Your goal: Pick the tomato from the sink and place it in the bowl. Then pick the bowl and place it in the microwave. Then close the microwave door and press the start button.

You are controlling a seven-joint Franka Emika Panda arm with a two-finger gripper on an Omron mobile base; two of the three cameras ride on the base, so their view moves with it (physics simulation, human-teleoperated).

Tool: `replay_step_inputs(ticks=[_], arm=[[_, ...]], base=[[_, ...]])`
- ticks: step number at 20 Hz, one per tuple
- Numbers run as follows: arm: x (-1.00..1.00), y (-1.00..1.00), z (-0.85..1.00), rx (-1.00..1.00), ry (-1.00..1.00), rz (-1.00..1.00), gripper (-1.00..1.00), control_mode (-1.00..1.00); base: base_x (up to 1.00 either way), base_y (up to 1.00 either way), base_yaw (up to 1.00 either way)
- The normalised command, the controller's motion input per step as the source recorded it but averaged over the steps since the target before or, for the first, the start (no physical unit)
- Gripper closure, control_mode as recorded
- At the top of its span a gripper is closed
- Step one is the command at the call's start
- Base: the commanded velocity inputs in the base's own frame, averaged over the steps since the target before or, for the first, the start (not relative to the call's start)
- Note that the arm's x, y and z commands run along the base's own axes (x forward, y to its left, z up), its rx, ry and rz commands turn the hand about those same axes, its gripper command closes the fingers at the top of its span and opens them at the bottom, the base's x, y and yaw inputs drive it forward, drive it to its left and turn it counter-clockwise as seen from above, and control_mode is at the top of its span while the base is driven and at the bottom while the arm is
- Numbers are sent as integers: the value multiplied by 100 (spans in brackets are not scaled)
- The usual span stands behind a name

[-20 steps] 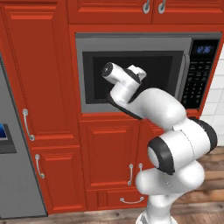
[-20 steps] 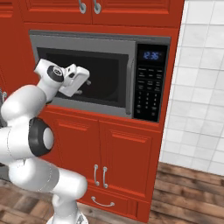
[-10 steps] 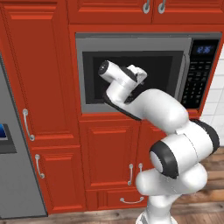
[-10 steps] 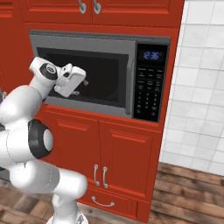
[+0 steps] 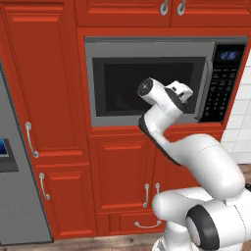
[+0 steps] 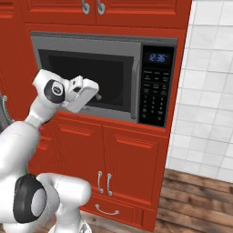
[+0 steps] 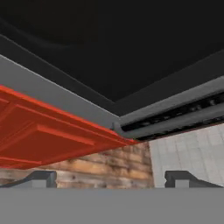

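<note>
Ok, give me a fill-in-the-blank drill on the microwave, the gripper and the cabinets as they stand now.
1. The microwave door is ___.
2. The gripper hangs in front of the door with its jaws ___.
3. The cabinets around the microwave are coloured ___.
4. The keypad panel sits on the microwave's ___ side in both base views.

Missing words: shut; open; red; right

You see red cabinets (image 5: 122, 171) with silver handles (image 6: 103, 183), a grey appliance (image 5: 19, 196) at left, white wall tiles (image 6: 209, 91) and wood floor (image 6: 195, 200).
</note>
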Motion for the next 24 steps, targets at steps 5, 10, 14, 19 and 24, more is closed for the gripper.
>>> replay_step_inputs(ticks=[5, 10, 14, 19, 24], arm=[[-67, -97, -19, -5, 0, 29, -100, -100], [-81, -63, -9, -9, 0, 33, -100, -100], [-58, -65, 0, -7, 2, 35, -100, -100], [-6, -69, 1, -1, 7, 43, -100, -100], [18, -26, -13, 1, 5, 47, -100, -100]], base=[[0, 0, 0], [0, 0, 0], [0, 0, 0], [0, 0, 0], [0, 0, 0]])
